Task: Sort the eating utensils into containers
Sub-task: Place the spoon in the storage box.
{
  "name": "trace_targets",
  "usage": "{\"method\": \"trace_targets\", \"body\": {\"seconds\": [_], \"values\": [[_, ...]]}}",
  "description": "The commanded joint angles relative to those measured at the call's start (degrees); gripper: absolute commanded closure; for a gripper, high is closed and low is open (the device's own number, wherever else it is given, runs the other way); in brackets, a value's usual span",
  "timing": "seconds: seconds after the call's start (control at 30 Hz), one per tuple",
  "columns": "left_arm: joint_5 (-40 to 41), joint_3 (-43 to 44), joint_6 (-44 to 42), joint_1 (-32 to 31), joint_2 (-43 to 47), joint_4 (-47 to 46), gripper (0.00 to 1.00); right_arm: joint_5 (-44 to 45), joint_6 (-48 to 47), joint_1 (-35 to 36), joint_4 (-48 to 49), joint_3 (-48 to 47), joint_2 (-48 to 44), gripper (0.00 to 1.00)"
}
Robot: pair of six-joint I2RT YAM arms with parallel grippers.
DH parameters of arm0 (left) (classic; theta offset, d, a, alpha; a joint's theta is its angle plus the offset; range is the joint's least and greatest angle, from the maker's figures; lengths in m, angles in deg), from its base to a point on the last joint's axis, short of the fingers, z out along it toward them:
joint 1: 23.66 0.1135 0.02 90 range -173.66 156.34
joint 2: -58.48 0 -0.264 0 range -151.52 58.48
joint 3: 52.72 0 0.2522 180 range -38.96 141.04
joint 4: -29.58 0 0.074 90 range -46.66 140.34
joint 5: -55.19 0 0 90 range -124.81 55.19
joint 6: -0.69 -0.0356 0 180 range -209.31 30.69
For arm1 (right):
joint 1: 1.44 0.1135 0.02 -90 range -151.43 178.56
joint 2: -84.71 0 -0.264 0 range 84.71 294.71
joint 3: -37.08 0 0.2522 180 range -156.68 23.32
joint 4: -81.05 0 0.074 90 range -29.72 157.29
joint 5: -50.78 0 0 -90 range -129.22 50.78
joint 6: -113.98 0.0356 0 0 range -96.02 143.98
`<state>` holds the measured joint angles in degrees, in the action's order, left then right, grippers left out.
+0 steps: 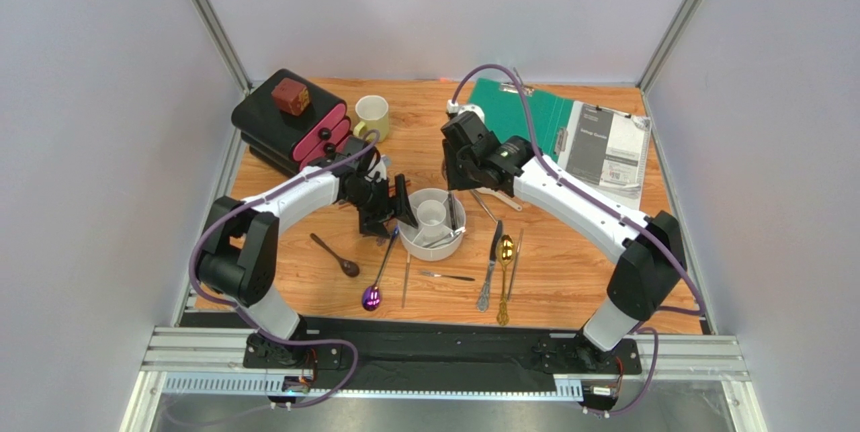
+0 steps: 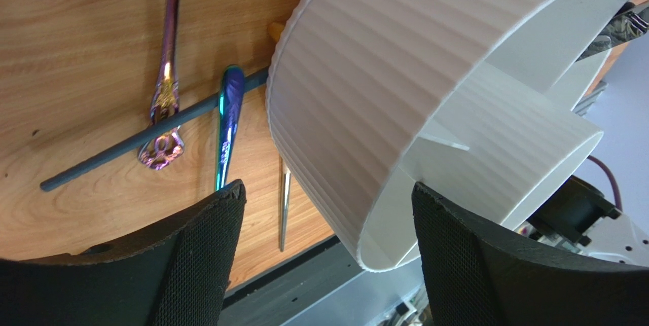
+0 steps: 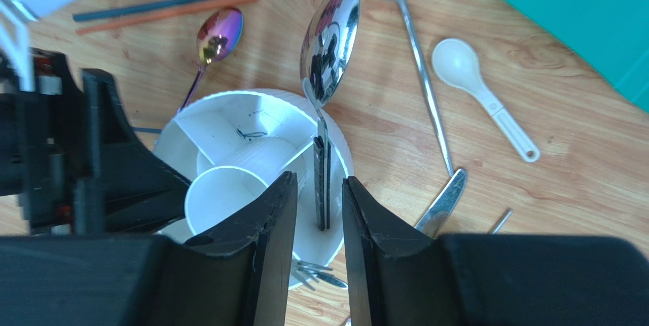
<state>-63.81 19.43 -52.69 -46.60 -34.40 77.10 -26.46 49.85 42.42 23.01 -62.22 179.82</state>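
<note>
While left gripper point(image 2: 327, 189) gapes beside ribbed holder point(image 2: 343, 75), right gripper point(image 3: 318, 181), slightly open, flanks polished spoon point(image 3: 331, 37).

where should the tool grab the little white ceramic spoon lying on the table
Probably mid-handle, from straight above, closing across its width. The small white ceramic spoon lies flat, bowl up; its handle is straight and narrow, its bowl wide and rounded, and nothing touches it.

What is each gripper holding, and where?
Nothing, apparently: right gripper, jaws open, flanks silver spoon at its handle without touching; left gripper stands open by white holder.
</note>
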Motion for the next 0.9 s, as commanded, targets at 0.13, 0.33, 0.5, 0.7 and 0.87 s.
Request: {"method": "trace_targets", "body": {"seconds": [0.13,0.33,0.5,0.7,0.87], "values": [[1.5,9.2,-1.6,-4.1,-5.8,-0.8,0.16,9.3,0.8,-0.2,-6.6,-1.9,-8.9,0.65],[2.7,11.9,-1.6,-5.4,-7.9,0.4,0.14,7.2,2.6,-1.5,-10.1,7.1,-16.2,0.55],[3.9,11.0,-1.1,-5.4,-6.9,2.6,0.09,3.5,4.6,-2.5,-11.6,15.1,-17.7,0.43],[9.8,10.7,-2.1,-5.4,-0.1,4.4,0.07,-1.3,4.5,-2.5,-11.1,18.8,-16.6,0.41],[13.8,10.8,-2.3,-4.7,5.2,7.3,0.06,-3.0,3.6,-2.5,-12.4,19.9,-10.8,0.47]]}}
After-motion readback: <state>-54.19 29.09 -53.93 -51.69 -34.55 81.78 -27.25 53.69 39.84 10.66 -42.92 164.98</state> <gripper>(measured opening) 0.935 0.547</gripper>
